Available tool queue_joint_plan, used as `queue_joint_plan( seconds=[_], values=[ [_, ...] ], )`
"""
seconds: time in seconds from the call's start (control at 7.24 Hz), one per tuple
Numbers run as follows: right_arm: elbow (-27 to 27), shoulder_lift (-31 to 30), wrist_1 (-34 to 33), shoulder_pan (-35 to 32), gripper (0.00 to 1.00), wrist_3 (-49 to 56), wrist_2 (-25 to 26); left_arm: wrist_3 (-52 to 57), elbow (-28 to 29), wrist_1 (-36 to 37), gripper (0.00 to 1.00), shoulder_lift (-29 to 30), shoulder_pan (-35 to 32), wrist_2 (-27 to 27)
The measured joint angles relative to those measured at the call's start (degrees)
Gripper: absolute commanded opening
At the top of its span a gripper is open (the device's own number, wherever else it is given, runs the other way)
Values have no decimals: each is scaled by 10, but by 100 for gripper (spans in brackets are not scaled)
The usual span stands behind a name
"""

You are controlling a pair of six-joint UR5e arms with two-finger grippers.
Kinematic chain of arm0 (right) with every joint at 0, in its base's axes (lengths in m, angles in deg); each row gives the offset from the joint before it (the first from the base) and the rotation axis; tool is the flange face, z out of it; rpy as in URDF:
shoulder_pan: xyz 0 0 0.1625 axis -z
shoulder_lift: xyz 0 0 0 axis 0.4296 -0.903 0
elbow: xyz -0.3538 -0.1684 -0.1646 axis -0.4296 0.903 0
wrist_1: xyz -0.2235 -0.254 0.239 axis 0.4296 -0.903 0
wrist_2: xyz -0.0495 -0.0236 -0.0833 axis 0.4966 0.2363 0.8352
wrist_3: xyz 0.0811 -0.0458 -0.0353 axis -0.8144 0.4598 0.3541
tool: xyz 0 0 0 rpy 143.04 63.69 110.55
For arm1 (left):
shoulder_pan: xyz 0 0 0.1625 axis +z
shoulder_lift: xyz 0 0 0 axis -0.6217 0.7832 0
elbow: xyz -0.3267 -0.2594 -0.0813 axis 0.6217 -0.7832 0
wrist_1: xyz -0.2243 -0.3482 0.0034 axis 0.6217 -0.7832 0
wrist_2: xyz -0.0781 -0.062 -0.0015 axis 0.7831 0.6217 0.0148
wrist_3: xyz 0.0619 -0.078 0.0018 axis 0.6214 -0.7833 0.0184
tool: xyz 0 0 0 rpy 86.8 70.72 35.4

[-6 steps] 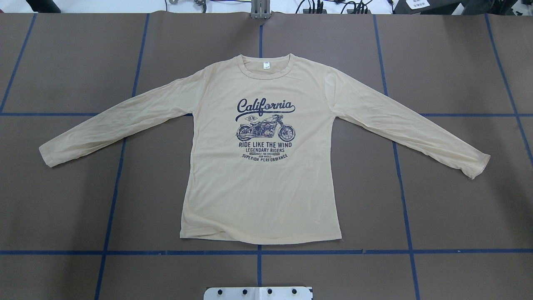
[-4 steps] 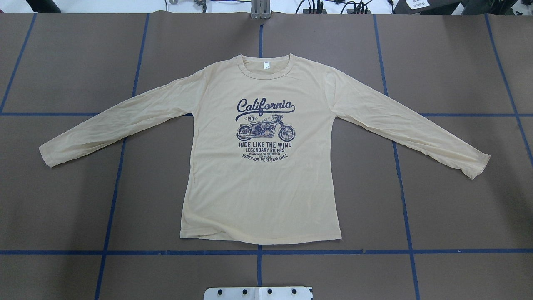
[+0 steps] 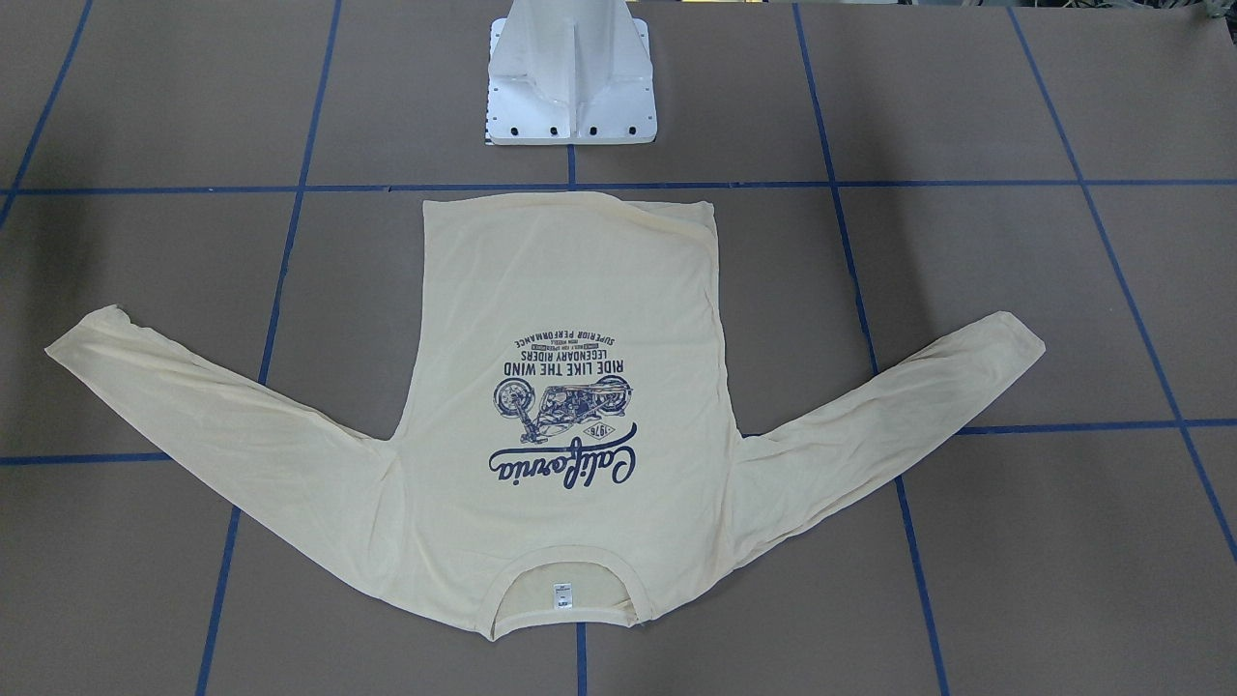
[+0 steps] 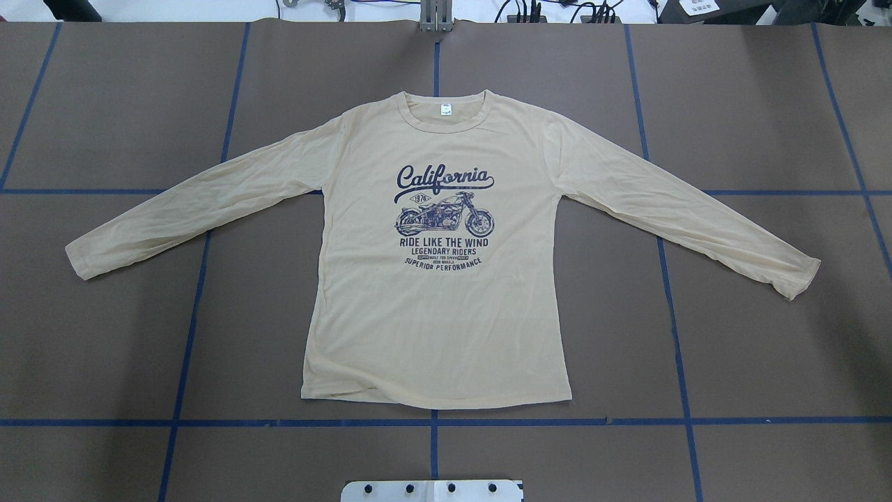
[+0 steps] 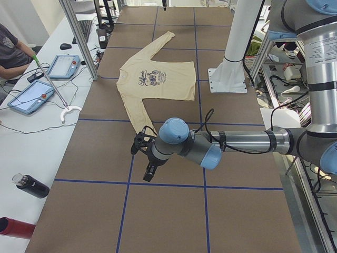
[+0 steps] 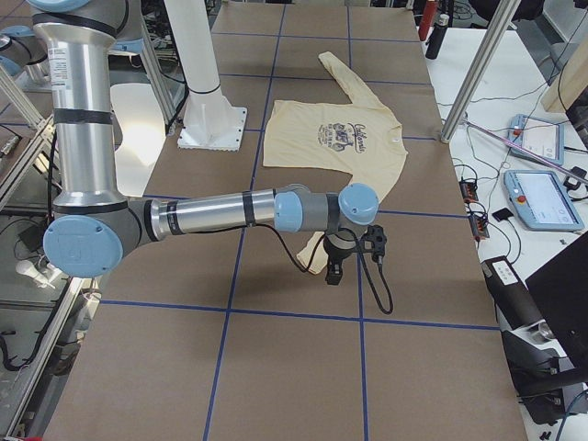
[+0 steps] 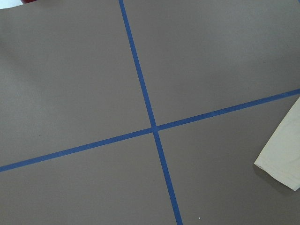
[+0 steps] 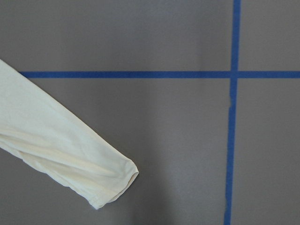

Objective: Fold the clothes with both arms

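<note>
One shirt (image 4: pixel 439 314) lies flat; left gripper (image 5: pixel 149 173), right gripper (image 6: pixel 333 271): both open.

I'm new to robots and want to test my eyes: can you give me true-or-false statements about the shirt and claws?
The shirt lies flat, print facing up. True.
Both sleeves are folded across the chest. False: the sleeves spread out sideways.
A claw grips the collar. False: the collar lies free; the left claw and right claw are out by the sleeve ends.
The hem lies nearest the white pedestal. True.
</note>
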Motion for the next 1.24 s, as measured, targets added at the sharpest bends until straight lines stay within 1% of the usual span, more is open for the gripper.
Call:
queue_joint_plan(
  seconds=[0.28, 0.41, 0.55, 0.69, 0.97, 1.1, 1.24],
  values=[
    [9, -6, 35, 44, 99, -25, 1, -1, -2, -5, 100, 2, 3, 8],
    [15, -11, 50, 53, 98, -41, 0, -2, -2, -11, 100, 2, 4, 11],
    [30, -13, 80, 60, 98, -74, 0, -3, -2, -21, 100, 2, 5, 13],
    [60, -15, 147, 65, 96, -137, 0, -4, -2, -26, 100, 2, 5, 13],
    [120, -31, 336, 91, 96, -304, 8, -6, -2, -29, 100, 2, 6, 14],
    [132, -47, 417, 111, 96, -376, 21, -6, -2, -30, 100, 2, 6, 13],
    [137, -62, 470, 129, 96, -430, 34, -6, -2, -30, 100, 2, 6, 13]
  ],
)
